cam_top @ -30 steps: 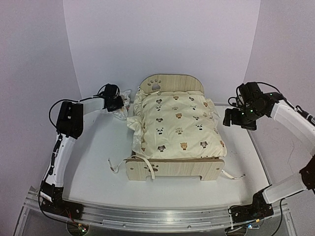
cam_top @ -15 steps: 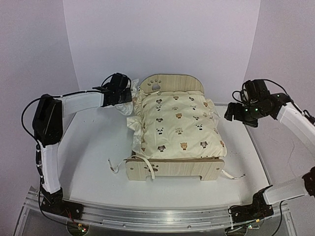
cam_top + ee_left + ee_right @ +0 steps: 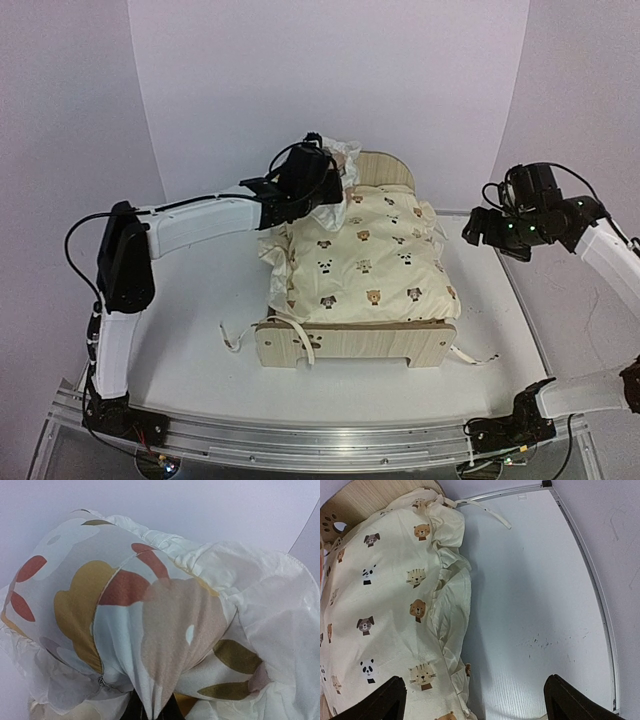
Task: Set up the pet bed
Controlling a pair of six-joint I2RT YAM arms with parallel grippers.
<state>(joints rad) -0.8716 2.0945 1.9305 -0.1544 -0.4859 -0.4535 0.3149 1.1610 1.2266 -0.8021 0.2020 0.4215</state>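
Note:
The pet bed (image 3: 350,345) is a light plywood frame in the middle of the table; its paw-print head board also shows in the right wrist view (image 3: 350,507). The cream animal-print quilt (image 3: 365,255) covers it and hides the striped base. My left gripper (image 3: 315,182) is shut on the leaf-print pillow (image 3: 337,155) and holds it in the air over the head board's left end. The pillow fills the left wrist view (image 3: 150,610), bunched between my left gripper's (image 3: 152,712) jaws. My right gripper (image 3: 478,235) is open and empty, above the table right of the bed (image 3: 475,700).
White fabric ties lie on the table at the bed's front left (image 3: 232,340), front right (image 3: 472,357) and by the head board (image 3: 485,511). The table's metal edge (image 3: 600,595) runs along the right. White walls stand behind and at both sides.

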